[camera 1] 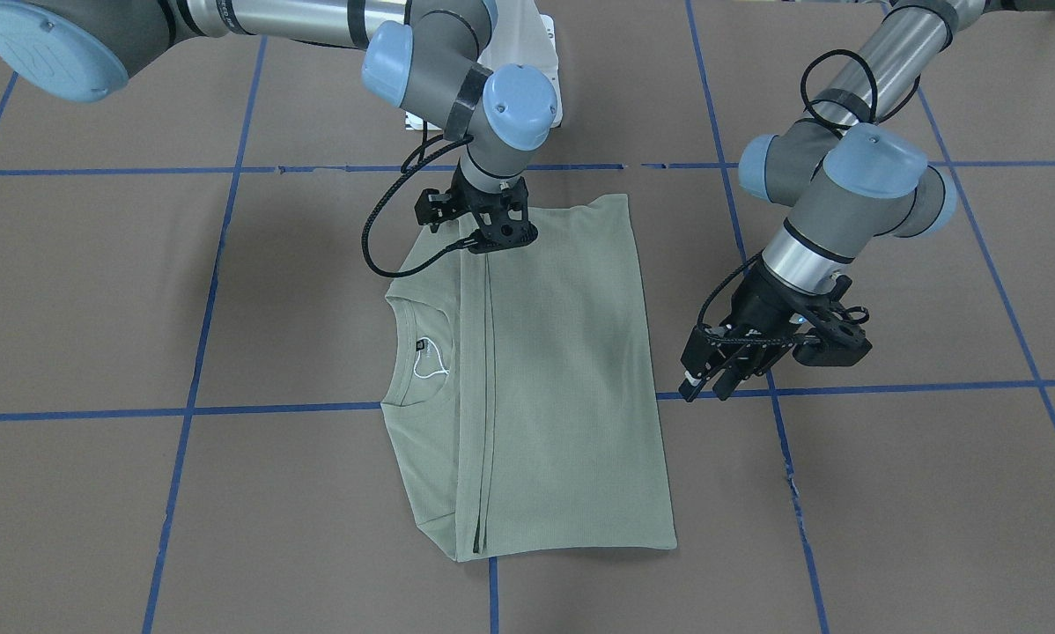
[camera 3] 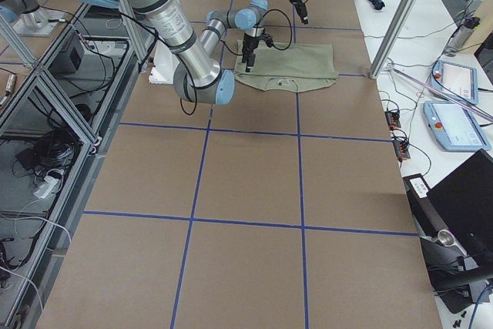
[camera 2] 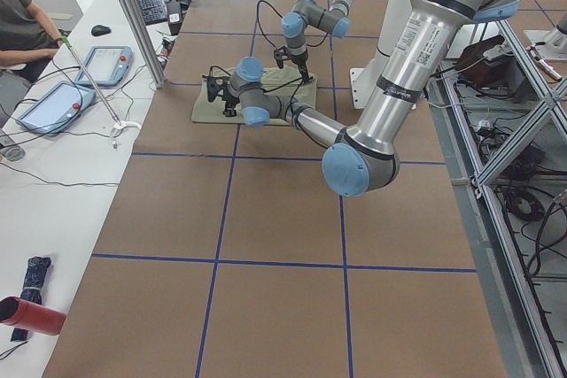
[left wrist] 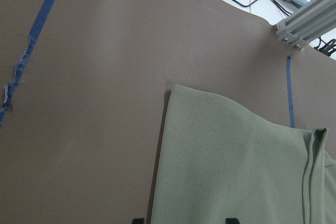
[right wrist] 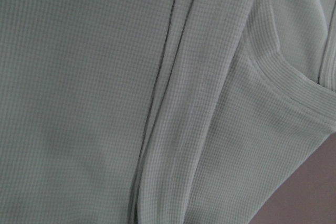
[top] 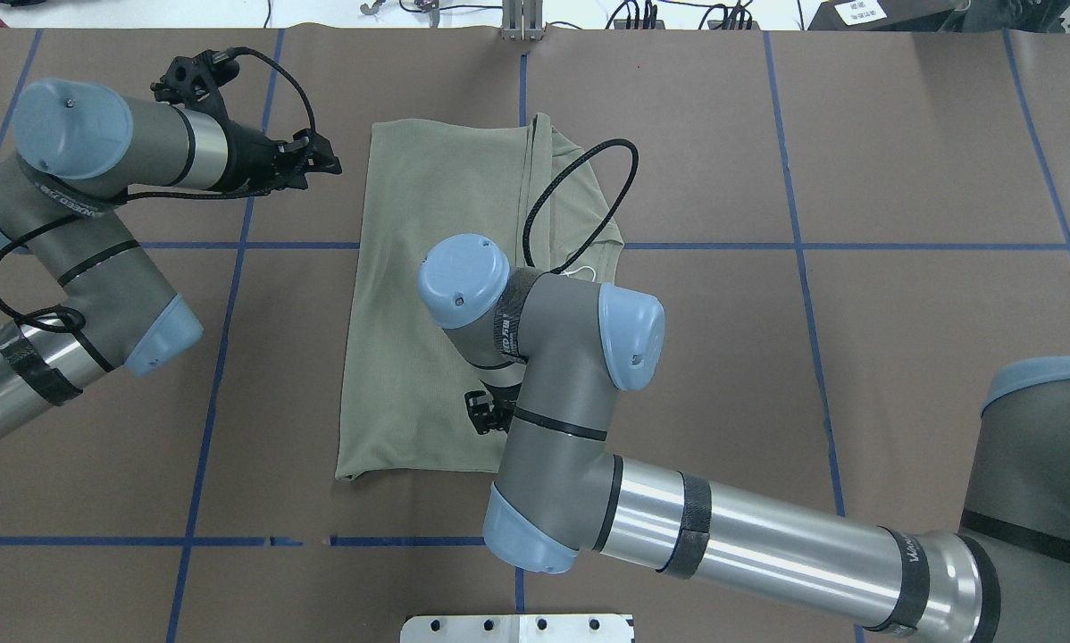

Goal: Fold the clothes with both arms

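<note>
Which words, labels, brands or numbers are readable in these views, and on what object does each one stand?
Nothing reads with certainty.
Black band on the right arm: white letters, blurred.
Black strap on the left arm: white letters, blurred.
Silver tube of the left arm: dark print, too small.
Neck label of the shirt: too small.
White sticker at the overhead view's top edge: too small.

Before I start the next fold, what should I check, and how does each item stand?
1. Left gripper open and empty: ok, the wrist view shows its fingertips apart.
2. Left gripper clear of the shirt: ok, it is beside the edge.
3. Right gripper hold on the cloth: cannot tell, fingers hidden.
4. Shirt lying flat, no bunching: ok.
5. Collar uncovered: ok.
</note>
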Motion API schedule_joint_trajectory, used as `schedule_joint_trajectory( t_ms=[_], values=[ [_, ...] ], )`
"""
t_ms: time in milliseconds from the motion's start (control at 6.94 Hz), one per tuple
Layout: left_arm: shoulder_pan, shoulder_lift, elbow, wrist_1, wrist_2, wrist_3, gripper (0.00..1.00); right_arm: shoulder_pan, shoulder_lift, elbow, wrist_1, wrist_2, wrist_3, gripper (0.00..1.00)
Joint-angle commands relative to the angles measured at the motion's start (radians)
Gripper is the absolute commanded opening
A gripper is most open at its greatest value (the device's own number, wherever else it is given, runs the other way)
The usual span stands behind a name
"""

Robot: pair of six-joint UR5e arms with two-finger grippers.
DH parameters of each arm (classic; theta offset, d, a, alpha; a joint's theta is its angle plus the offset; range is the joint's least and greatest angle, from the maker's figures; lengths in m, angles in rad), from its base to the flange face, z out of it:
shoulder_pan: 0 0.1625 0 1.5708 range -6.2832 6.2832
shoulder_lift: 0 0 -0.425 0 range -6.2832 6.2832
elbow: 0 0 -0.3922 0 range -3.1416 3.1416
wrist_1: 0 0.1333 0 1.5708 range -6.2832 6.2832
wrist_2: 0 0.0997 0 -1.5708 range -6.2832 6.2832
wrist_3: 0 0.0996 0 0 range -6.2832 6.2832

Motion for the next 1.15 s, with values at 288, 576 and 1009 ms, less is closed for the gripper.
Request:
schedule_joint_trajectory(
  t_ms=[288, 576, 1009],
  values=[
    [0.0, 0.0, -0.003, 0.0, 0.0, 0.0, 0.6, -0.001, 0.0, -0.035, -0.002, 0.018, -0.02, 1.0],
    [0.0, 0.0, -0.005, 0.002, 0.0, 0.0, 0.6, -0.001, -0.01, -0.04, -0.003, 0.027, -0.022, 1.0],
    [-0.001, 0.0, -0.022, 0.011, -0.002, -0.002, 0.6, 0.034, -0.105, 0.073, -0.145, 0.029, -0.095, 1.0]
  ],
)
